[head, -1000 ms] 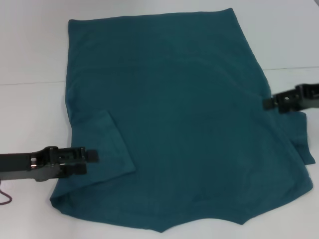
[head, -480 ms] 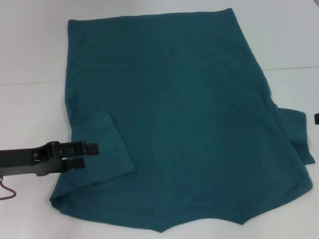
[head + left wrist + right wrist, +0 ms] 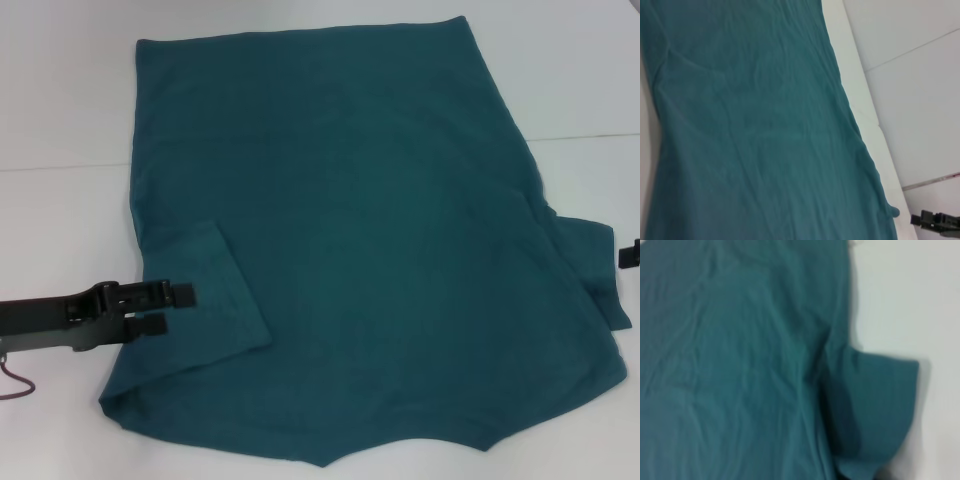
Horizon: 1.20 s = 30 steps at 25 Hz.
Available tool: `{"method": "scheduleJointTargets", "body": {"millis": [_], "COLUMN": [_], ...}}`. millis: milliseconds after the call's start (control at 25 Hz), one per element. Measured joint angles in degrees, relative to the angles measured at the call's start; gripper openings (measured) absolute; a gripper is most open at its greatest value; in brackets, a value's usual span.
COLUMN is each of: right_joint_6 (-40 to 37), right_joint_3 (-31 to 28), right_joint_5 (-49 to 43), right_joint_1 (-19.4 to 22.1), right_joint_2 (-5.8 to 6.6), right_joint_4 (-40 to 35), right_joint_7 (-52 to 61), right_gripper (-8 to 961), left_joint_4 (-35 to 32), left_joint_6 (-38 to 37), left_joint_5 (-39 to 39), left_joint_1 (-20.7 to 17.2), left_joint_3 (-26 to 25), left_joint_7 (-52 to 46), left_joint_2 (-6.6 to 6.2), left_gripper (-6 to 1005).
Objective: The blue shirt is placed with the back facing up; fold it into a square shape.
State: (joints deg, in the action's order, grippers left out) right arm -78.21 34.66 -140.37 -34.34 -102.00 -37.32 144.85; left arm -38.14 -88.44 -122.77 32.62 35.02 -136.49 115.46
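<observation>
The blue shirt [image 3: 350, 250] lies flat on the white table, hem far from me and neck edge near. Its left sleeve [image 3: 225, 290] is folded inward onto the body, while the right sleeve [image 3: 592, 262] sticks out sideways. My left gripper [image 3: 180, 310] hovers open at the folded sleeve's outer edge, holding nothing. Only a tip of my right gripper [image 3: 630, 253] shows at the right border, just beyond the right sleeve and apart from it. The left wrist view shows the shirt [image 3: 755, 130] and the right gripper [image 3: 940, 221] far off. The right sleeve [image 3: 880, 410] fills part of the right wrist view.
The white table [image 3: 60, 220] surrounds the shirt, with a faint seam line [image 3: 585, 137] running across it. A thin dark cable [image 3: 12, 385] loops below my left arm at the near left edge.
My right gripper has pulled back from the shirt's right edge to the frame border. My left gripper's fingers turned slightly and stay over the folded sleeve. The shirt has not moved.
</observation>
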Motion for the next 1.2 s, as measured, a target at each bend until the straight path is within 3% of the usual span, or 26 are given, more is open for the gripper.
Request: {"method": "scheduleJointTargets", "body": {"millis": [280,720,920,1200], "right_joint_6": [3.6,7.3,7.3,6.6], "right_joint_3": [-0.4,-0.6,-0.2,0.0], "right_joint_5": [-0.1,0.2,-0.1,-0.2], "right_joint_1": [-0.3,-1.8,-2.4,-2.5], "right_joint_2": [-0.69,-3.69,-3.88,-3.25], "right_joint_4": [2.4,2.6,3.0,3.1], "right_joint_7": [0.0,0.1,1.2,2.4], "right_gripper": [732,731,731,732], "left_joint_4": [0.0,0.0,0.0,0.0], "left_joint_6": [0.6,1.4,1.4,1.6], "left_joint_5": [-0.2,-0.3,-0.3,-0.2], "left_joint_1": [0.0,0.2,-0.1,-0.2], "left_joint_3": [0.1,0.2,-0.1,-0.2], "left_joint_7": [0.0,0.0,0.0,0.0], "left_joint_2": [0.12,0.64,0.64,0.58], "left_gripper": [830,830,829,829]}}
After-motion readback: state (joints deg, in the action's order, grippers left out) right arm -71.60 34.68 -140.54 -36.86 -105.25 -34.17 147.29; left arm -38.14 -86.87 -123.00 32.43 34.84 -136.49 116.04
